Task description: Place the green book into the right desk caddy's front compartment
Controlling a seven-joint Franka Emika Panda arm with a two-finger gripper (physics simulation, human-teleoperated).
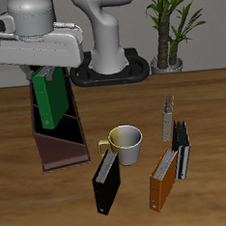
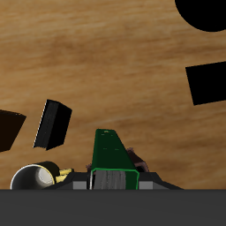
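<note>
A Franka gripper [image 1: 46, 74] holds the green book [image 1: 49, 99] upright, fingers clamped on its top edge, above the right desk caddy [image 1: 61, 139]. The book appears to have its lower end over the front compartment, though the angle is poor. A white mug [image 1: 124, 143], black book [image 1: 107, 183] and orange book [image 1: 164, 180] stand well clear.

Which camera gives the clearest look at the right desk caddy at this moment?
The exterior view: the right desk caddy shows its long brown body and slanted walls, with the green book held upright over it by the gripper. The wrist view shows no recognisable caddy.
</note>
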